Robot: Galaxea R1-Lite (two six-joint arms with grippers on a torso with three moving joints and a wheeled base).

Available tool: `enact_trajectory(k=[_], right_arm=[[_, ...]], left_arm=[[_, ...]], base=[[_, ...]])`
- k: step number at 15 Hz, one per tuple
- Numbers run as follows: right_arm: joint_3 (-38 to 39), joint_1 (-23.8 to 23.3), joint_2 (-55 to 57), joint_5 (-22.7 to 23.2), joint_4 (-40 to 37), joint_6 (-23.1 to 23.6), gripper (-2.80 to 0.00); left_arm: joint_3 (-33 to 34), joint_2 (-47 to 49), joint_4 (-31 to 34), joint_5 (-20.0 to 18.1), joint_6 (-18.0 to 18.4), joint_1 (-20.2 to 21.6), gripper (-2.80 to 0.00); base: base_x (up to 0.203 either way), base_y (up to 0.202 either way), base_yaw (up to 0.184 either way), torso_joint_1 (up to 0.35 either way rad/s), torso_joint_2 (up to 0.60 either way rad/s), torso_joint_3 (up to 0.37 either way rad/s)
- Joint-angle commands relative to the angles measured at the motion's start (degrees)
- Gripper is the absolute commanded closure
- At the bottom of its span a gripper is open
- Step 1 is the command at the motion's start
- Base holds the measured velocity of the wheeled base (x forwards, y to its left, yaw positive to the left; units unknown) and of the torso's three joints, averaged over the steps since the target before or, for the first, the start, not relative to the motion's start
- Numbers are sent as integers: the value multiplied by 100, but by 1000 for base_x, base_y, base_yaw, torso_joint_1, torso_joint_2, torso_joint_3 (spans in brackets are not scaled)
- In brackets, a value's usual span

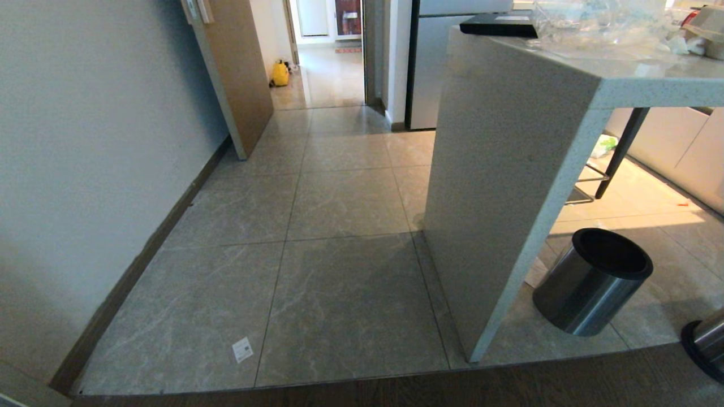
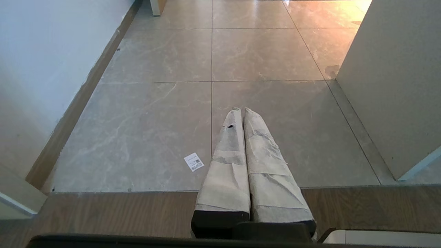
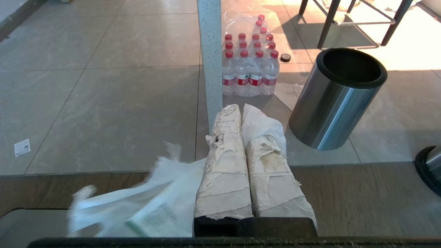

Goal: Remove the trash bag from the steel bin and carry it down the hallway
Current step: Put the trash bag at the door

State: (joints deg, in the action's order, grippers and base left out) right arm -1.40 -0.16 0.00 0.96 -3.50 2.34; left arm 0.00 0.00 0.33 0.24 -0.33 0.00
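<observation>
My right gripper [image 3: 241, 110] has its wrapped fingers pressed together, and the trash bag [image 3: 144, 206], thin white plastic with a little green print, hangs beside them on the near side; its film seems to be pinched between them, though the exact point of grip is hidden. My left gripper [image 2: 241, 112] is parked with its fingers closed on nothing, hanging over the grey floor tiles [image 2: 165, 113]. The steel bin [image 1: 591, 280] stands on my right, just beyond the end panel of the stone counter [image 1: 503, 169], and its mouth looks dark and bare, so I judge the lifting-out part done and the carrying part in hand. The pack of red-capped water bottles [image 3: 249, 63] sits under the counter, beyond the bin. Far ahead, past the wooden door [image 1: 235, 73], the hallway [image 1: 334, 70] opens with a yellow bag [image 1: 279, 74] on its floor. The next move calls for driving forward, keeping the counter's corner on my right, with the bag held clear of the floor.
</observation>
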Motion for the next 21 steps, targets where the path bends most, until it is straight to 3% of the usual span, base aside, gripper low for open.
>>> enact_trajectory(k=[1, 11, 21], right_arm=[[0, 7, 7, 0, -2, 12, 0], [0, -2, 4, 0, 16, 47, 0], [8, -1, 5, 0, 16, 30, 0]], left_arm=[[0, 0, 2, -4, -2, 0, 0], [0, 9, 2, 2, -2, 0, 0], [0, 2, 2, -1, -2, 0, 0]], base=[[0, 0, 0, 0, 0, 0], [0, 0, 0, 0, 0, 0], [2, -4, 69, 2, 2, 4]])
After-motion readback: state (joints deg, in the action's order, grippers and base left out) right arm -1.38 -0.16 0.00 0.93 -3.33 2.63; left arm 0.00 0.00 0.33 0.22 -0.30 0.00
